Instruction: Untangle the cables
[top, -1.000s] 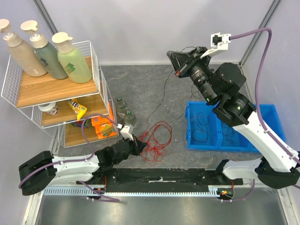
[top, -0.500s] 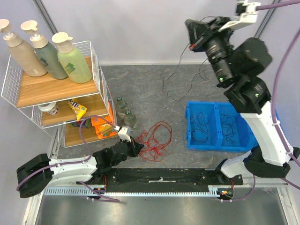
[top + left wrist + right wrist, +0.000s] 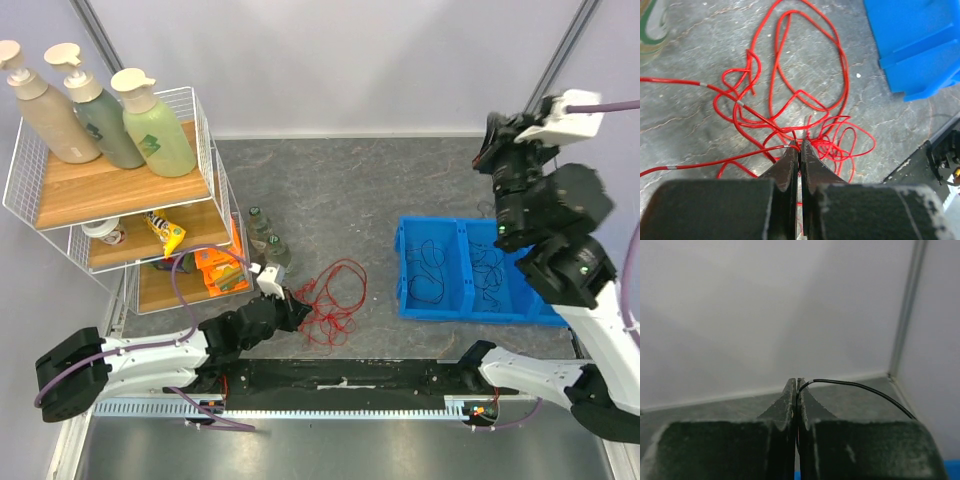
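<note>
Red cables (image 3: 330, 295) near small bottles (image 3: 267, 240), black cables (image 3: 432, 268) in blue bin (image 3: 450, 311)

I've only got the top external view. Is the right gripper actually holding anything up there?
Observer: Yes. In the right wrist view the right gripper is shut on a thin black cable trailing off to one side.
Operator: And the left one?
Observer: The left wrist view shows the left gripper shut on the red cables, strands running into its tips.
Operator: Any black wire in that heap?
Observer: Close up, only red strands show.
</note>
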Controlling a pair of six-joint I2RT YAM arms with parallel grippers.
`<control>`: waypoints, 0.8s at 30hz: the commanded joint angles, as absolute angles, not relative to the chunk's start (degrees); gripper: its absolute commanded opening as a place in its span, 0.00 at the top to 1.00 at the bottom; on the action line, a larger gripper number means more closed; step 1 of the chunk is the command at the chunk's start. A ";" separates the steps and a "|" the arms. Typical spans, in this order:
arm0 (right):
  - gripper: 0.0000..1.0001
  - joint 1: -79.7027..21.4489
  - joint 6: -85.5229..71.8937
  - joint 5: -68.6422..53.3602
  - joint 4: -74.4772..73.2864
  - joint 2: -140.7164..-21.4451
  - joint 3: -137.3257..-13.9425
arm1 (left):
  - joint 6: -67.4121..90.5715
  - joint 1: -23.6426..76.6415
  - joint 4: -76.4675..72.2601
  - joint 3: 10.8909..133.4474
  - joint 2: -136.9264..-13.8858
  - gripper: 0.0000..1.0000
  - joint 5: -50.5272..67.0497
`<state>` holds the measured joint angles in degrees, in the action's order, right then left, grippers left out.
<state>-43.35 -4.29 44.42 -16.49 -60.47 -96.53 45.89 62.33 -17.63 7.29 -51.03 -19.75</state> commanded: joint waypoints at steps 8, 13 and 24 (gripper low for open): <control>1.00 -23.84 -11.68 52.48 -22.14 -56.33 -73.13 | 37.79 62.23 -14.51 17.31 -47.29 0.98 -12.48; 1.00 -14.35 -21.25 52.56 -29.25 -57.83 -72.17 | 36.04 62.14 -11.17 20.91 -44.04 0.98 -11.69; 1.00 3.17 -35.06 7.16 -24.01 -58.28 -47.66 | 34.28 62.14 -9.32 23.90 -42.36 0.98 -11.86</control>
